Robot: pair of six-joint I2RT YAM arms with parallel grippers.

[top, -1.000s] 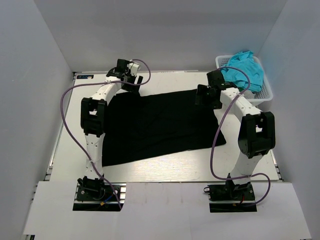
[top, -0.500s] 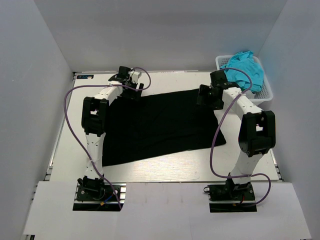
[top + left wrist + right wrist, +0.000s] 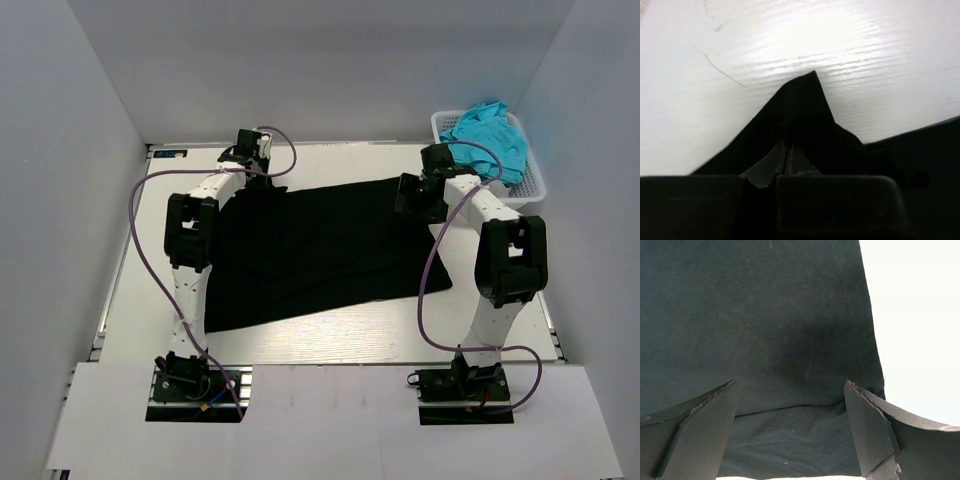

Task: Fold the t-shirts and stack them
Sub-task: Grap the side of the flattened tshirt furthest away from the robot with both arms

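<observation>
**Status: Black T-Shirt Gripped at Far Left Corner**

1. The black t-shirt (image 3: 310,250) lies spread on the table (image 3: 340,335) between the two arms, as a broad, roughly rectangular sheet.
2. The left arm (image 3: 190,230) reaches to the shirt's far left corner. The left jaws are closed together on that corner. The left wrist view shows the cloth (image 3: 805,110) drawn up into a peak above the white table surface (image 3: 790,40).
3. The right arm (image 3: 510,255) reaches to the shirt's far right corner. The right jaws stand wide apart and hold nothing. Black cloth (image 3: 765,325) fills the space between them, close to the shirt's right edge. Contact with the cloth cannot be determined.
4. A white basket (image 3: 535,185) stands at the far right corner of the table, apart from the black shirt. It contains a crumpled blue t-shirt (image 3: 490,135).
</observation>
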